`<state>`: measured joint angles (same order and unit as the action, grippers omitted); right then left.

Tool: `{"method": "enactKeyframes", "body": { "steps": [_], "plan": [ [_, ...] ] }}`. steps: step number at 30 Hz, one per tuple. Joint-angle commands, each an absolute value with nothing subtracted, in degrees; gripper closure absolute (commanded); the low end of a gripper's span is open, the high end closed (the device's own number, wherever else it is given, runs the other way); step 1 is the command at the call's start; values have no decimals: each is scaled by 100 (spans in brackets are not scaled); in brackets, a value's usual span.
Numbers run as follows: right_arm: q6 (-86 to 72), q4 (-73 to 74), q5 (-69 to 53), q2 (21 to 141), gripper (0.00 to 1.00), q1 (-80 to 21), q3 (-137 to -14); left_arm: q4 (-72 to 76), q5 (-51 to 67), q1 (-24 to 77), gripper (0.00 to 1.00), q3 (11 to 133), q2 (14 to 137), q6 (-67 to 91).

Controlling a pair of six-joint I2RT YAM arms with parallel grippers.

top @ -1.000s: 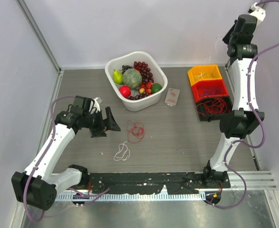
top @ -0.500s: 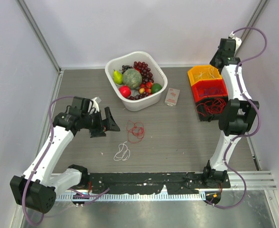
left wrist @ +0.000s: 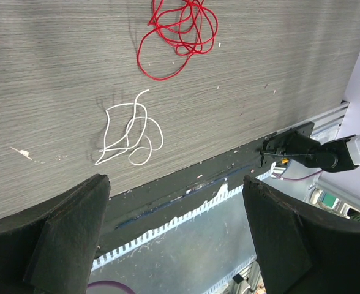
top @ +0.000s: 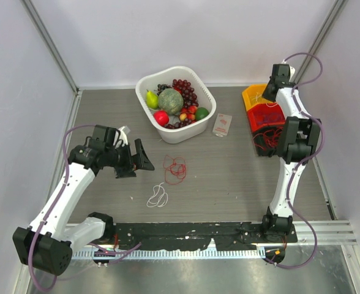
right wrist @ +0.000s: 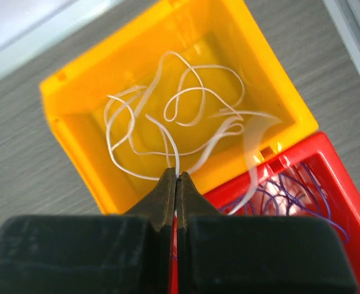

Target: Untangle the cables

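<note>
Stretching over the yellow bin [right wrist: 76, 122], right end effector [right wrist: 176, 176] pinches a white cable [right wrist: 171, 144].

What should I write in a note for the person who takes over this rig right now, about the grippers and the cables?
Grippers: the left gripper is open and holds nothing, above the table near the loose cables. The right gripper is shut over the yellow bin, apparently pinching a white strand.
Done: white ones lie in the yellow bin, purple ones in the red bin, red ones in the black bin.
Left: a red cable and a white cable lie apart on the table, not yet binned.
</note>
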<state>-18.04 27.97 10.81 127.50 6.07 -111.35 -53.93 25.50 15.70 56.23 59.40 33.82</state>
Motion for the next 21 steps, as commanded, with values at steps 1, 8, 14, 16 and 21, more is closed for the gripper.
{"method": "enactKeyframes", "body": {
  "steps": [1,8,14,16,21],
  "plan": [
    [-1582,2890,1072,13050,97,598,-11732,-5396,2628,1547,6,5660,5748,3419],
    [-1468,3436,1064,13386,76,598,-12655,-5423,2654,1556,6,5529,5441,3585],
    [-1476,3875,1002,13368,53,598,-13050,-5484,2821,1547,6,5502,5335,3647],
    [-1485,4148,1002,13263,45,563,-13096,-5502,2830,1547,6,5432,5274,3691],
    [-1318,4429,1318,12544,35,378,-12788,-5414,2742,1547,7,4940,5072,4042]
  ]
}}
